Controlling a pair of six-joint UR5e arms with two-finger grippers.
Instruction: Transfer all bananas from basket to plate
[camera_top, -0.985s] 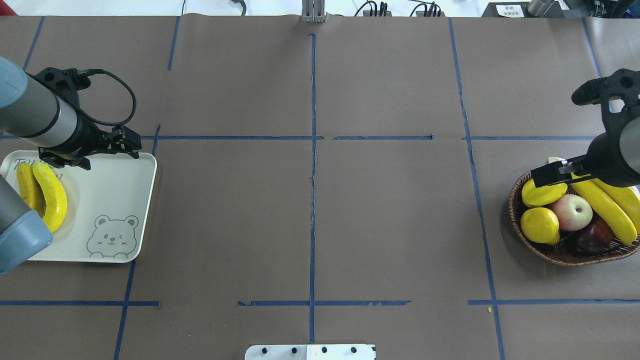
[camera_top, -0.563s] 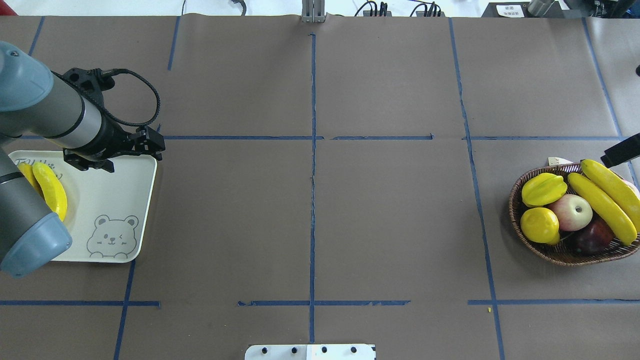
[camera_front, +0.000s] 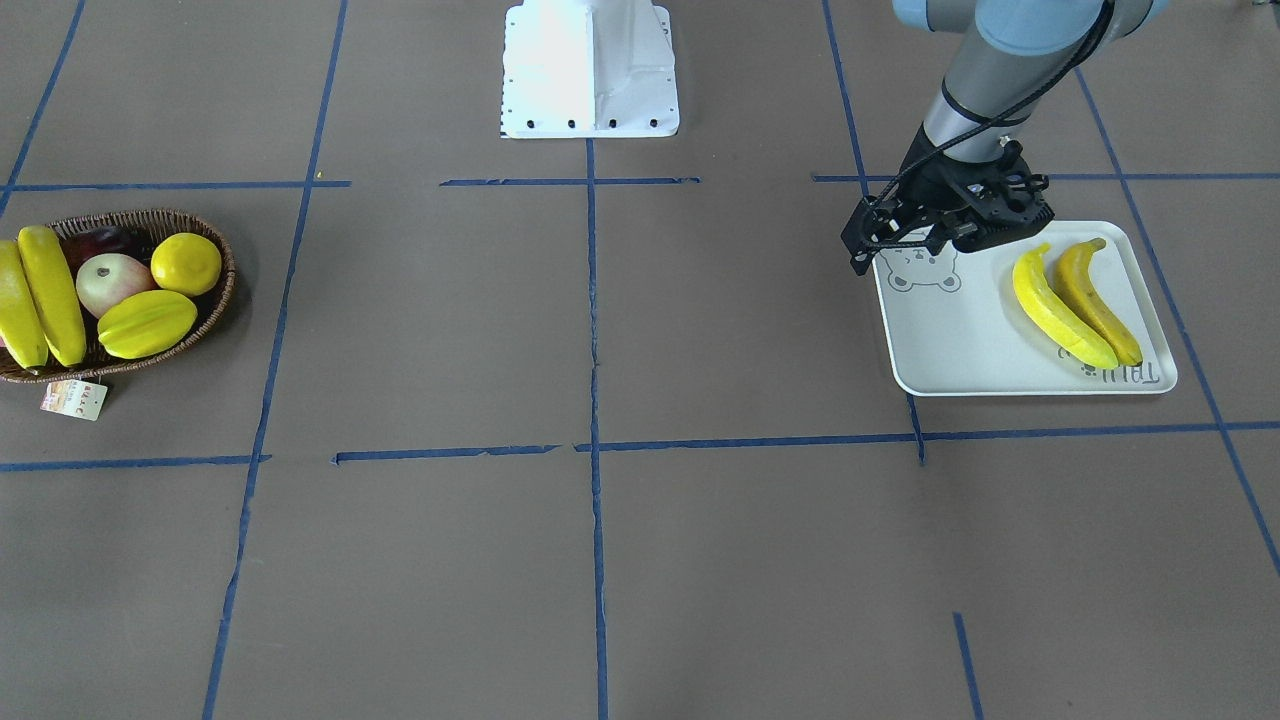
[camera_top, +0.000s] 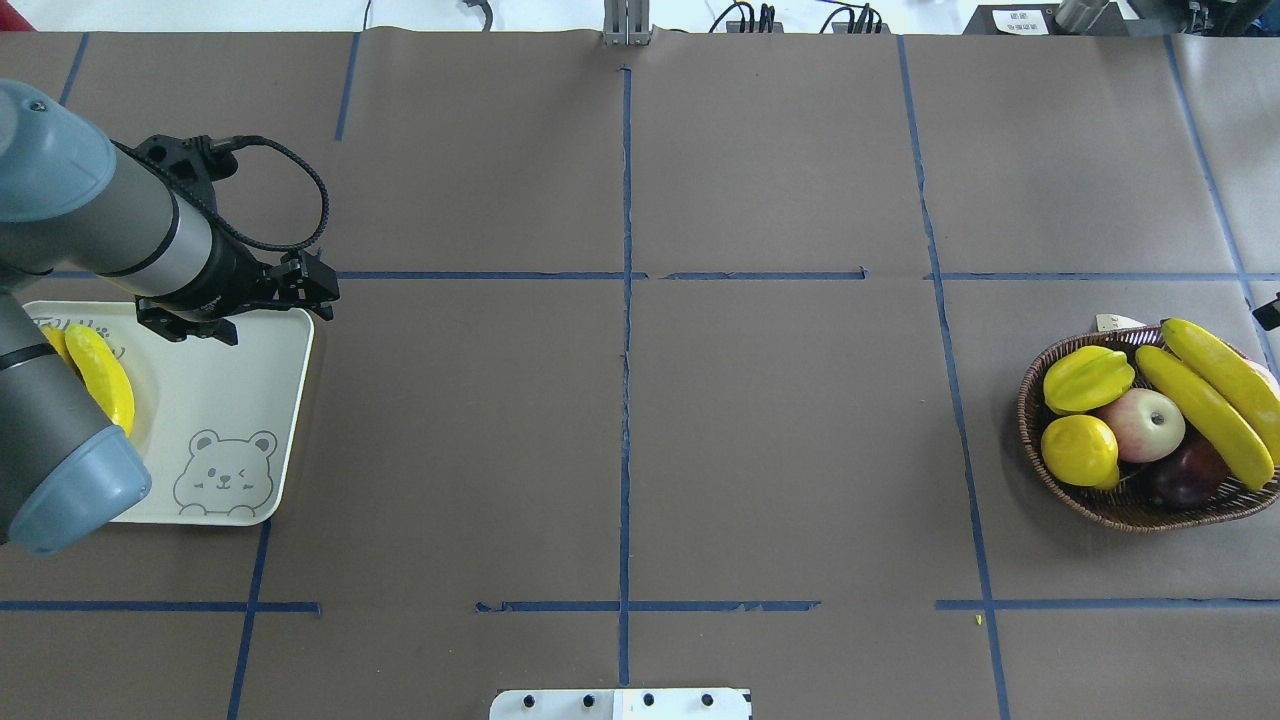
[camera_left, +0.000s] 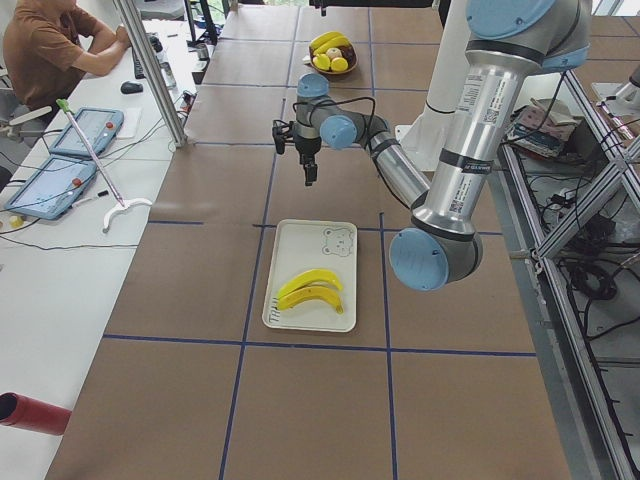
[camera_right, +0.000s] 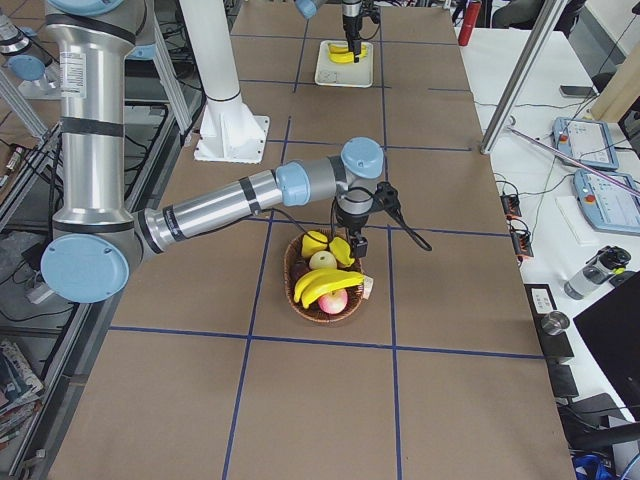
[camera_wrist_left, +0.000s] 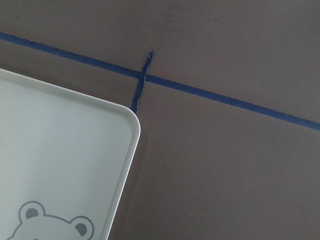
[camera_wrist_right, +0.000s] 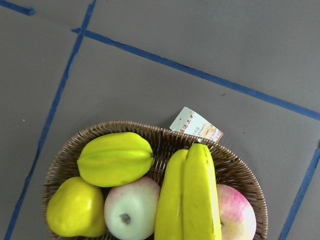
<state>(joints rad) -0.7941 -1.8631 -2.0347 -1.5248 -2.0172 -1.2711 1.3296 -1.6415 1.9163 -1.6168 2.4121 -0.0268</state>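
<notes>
Half done, I judge — two bananas (camera_top: 105, 385) lie on the plate (camera_top: 250, 400), left; two more bananas (camera_top: 1210, 400) in the basket (camera_top: 1100, 508), far right. The left gripper (camera_top: 318, 285) is open; for the right gripper (camera_right: 357, 245) I cannot tell the jaws.

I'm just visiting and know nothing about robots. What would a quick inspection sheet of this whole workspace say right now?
Surface: brown table marked with blue tape lines.
Job's things: two bananas lie on the plate; two more bananas lie in the basket.
Clutter: starfruit, lemon-like fruit, apple and dark red fruit share the basket; paper tag by its rim.
Grippers: left gripper hovers over the plate's corner, open; right gripper hangs above the basket, open or shut unclear.
Cables: black cable loops at the left wrist.
Surroundings: white robot base; person seated at a side bench.
</notes>
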